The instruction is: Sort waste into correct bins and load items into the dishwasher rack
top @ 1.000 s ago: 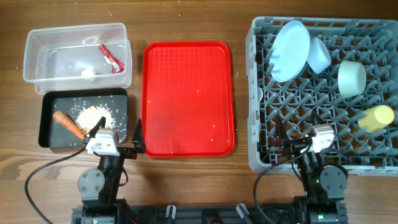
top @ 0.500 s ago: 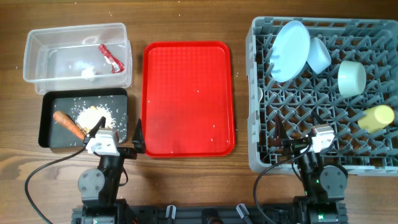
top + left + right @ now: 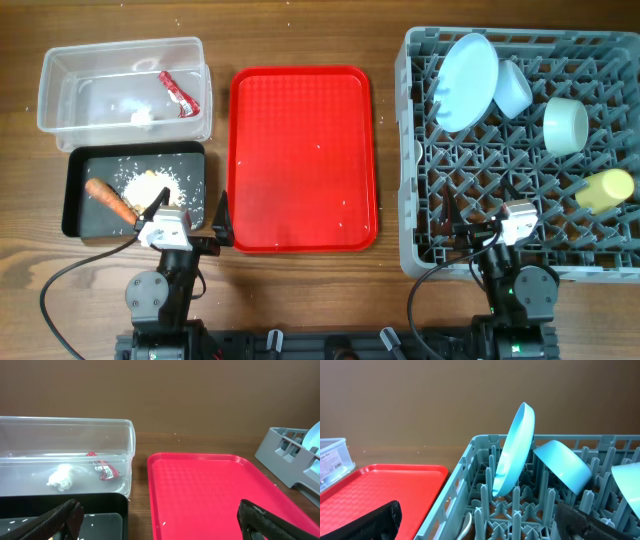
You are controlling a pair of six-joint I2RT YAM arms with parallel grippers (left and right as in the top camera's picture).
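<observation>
The grey dishwasher rack [image 3: 430, 250] at the right holds a pale blue plate [image 3: 468, 80] on edge, two pale blue bowls [image 3: 513, 88] [image 3: 565, 125] and a yellow cup [image 3: 607, 190]. A white spoon [image 3: 465, 527] lies low by the rack's near left wall. The red wrapper [image 3: 180, 92] lies in the clear tub [image 3: 60, 70]. The carrot piece [image 3: 110, 200] and crumbs [image 3: 150, 185] lie in the black tray [image 3: 78, 165]. My left gripper [image 3: 185, 218] is open at the tray's near right corner. My right gripper [image 3: 490, 232] is open at the rack's near edge. Both are empty.
A flat red tray [image 3: 300, 158] with a few pale specks lies between the bins and the rack. A white crumpled wad [image 3: 142, 117] sits in the clear tub. Bare wooden table shows in front of the red tray, between the two arm bases.
</observation>
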